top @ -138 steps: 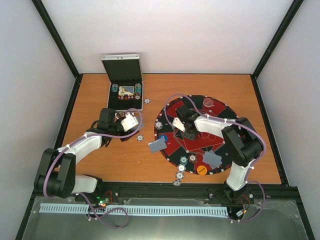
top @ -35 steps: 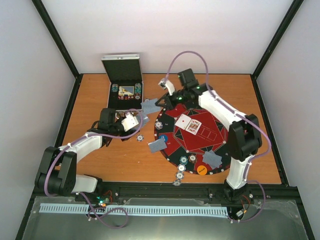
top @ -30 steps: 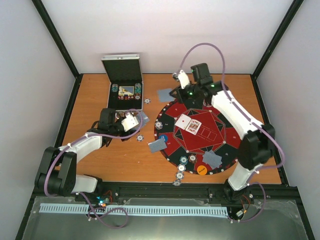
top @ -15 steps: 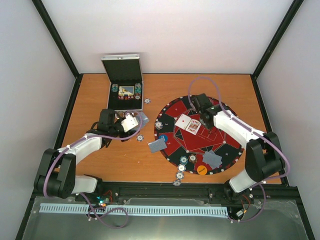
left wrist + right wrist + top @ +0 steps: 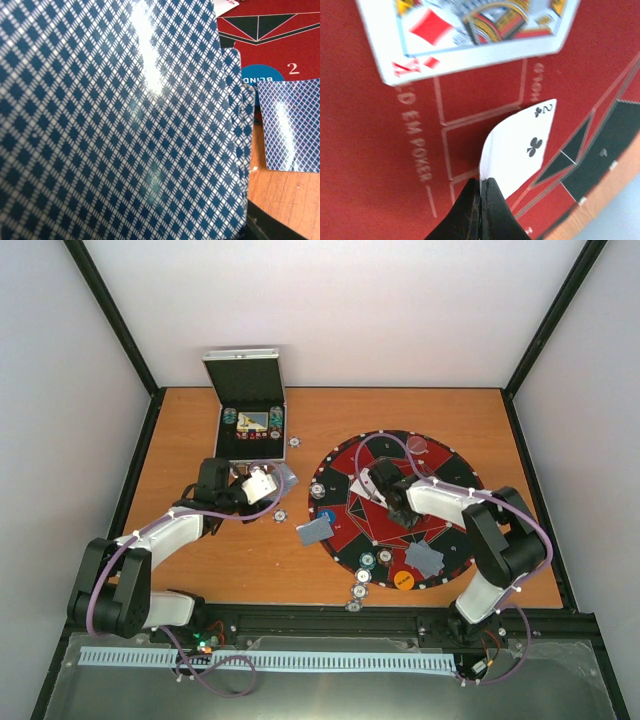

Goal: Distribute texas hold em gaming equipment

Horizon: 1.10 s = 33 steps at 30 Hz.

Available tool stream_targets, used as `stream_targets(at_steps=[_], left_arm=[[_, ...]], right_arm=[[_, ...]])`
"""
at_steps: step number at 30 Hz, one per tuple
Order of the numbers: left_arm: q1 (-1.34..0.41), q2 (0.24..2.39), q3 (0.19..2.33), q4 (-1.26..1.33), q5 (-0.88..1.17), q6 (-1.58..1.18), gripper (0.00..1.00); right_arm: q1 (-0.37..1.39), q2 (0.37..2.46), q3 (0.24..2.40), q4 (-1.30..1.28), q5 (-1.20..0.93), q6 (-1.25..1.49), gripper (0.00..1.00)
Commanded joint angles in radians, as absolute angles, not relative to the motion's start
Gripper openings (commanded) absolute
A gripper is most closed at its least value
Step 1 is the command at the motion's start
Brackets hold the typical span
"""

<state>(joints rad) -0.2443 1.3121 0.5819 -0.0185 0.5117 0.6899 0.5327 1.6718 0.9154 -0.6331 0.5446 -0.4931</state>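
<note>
Poker chips [image 5: 358, 592]: several, at the near rim of the round mat [image 5: 455, 540], beside an orange marker disc [image 5: 403, 580].
Face-down cards [image 5: 425, 560]: on the mat. Another card [image 5: 314, 531] overlapped its left edge, near a blue marker disc [image 5: 326, 516].
Right gripper [image 5: 481, 182]: mid-mat, jaws pinched tight on the two of clubs [image 5: 525, 145], just beside a face-up king of diamonds [image 5: 470, 30].
Left gripper [image 5: 252, 486]: over the worktop [image 5: 200, 560], clamped on a deck of cards [image 5: 115, 125].
Open case [image 5: 245, 370]: farthest, chips inside.

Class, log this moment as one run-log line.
left jaws: gripping deck; right jaws: shut on two of clubs over mat; king of diamonds: face-up
</note>
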Motion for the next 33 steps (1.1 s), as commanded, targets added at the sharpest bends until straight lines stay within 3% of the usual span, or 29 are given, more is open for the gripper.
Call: stream_targets(at_steps=[1,7,28,33], left_arm=[[-0.246,1.302,0.604,0.006,0.530,0.693,0.53],[-0.245,1.302,0.601,0.009,0.532,0.694,0.53],[-0.245,1.313,0.616,0.000,0.522,0.697,0.53],[-0.245,1.318,0.618,0.000,0.523,0.699,0.53]], right_arm=[[0.541,1.635,0.894,-0.590,0.387,-0.541,0.03],[0.548,1.631,0.861,-0.568,0.326,-0.588,0.03],[0.548,1.753,0.900,-0.513,0.409,-0.605,0.03],[0.548,1.755,0.911,-0.540,0.373,-0.596,0.14]])
